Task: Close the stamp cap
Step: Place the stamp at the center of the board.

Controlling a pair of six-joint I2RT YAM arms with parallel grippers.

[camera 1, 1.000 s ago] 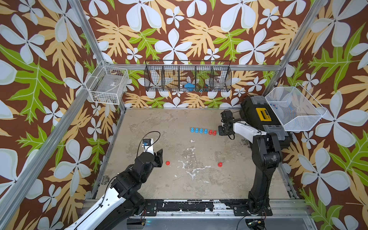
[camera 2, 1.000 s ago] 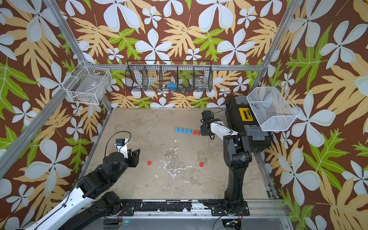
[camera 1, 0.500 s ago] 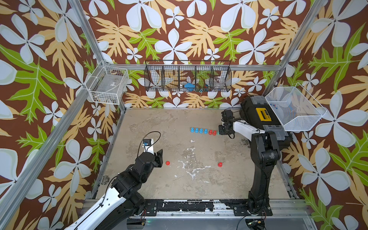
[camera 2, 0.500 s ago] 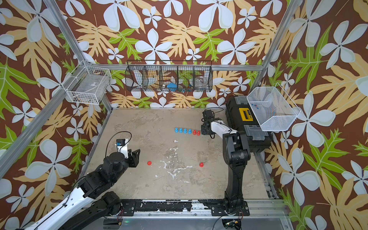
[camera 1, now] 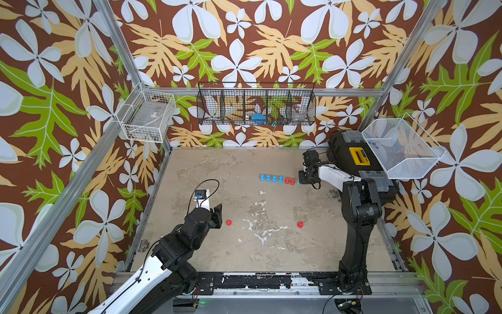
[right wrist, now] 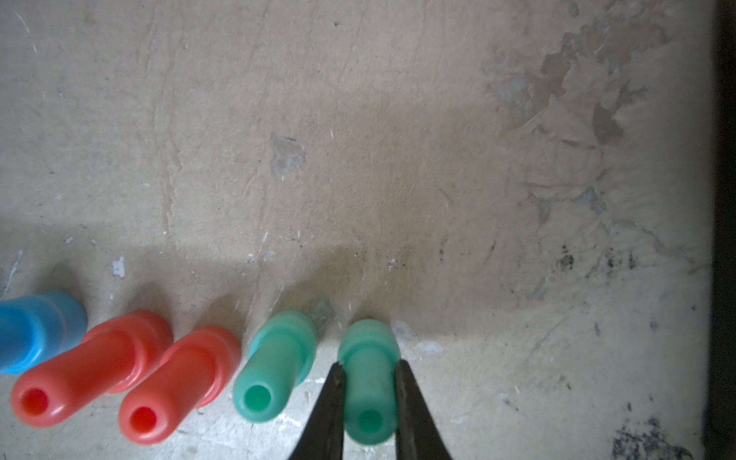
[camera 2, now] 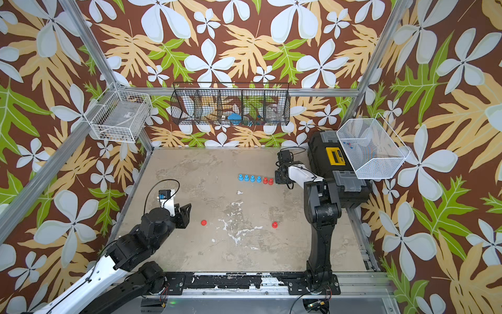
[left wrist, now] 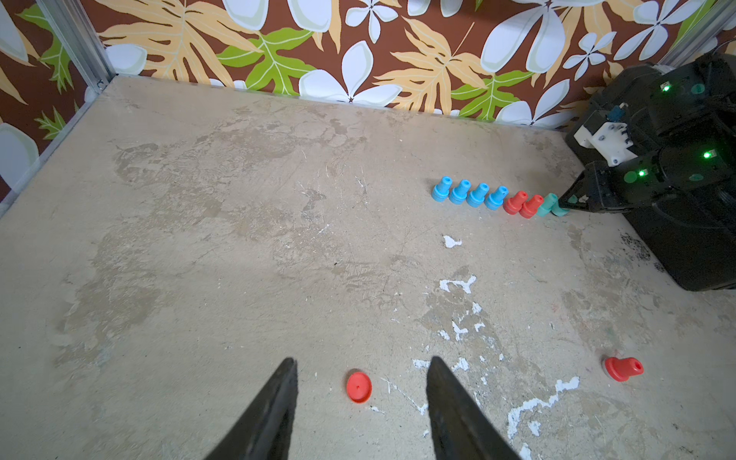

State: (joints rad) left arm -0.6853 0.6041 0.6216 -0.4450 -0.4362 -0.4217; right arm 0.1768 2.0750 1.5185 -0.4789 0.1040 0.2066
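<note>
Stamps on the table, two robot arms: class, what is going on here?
The right gripper has its jaws shut on the green stamp at the end of the row of stamps. The left gripper, jaws open, hovers by a loose red cap on the table. A lone red stamp sits apart, untouched.

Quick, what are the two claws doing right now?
Left gripper: open, holding nothing.
Right gripper: closed on the end green stamp.

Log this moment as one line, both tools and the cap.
left tool: open, near red cap | right tool: shut on green stamp | red cap: loose on table
</note>
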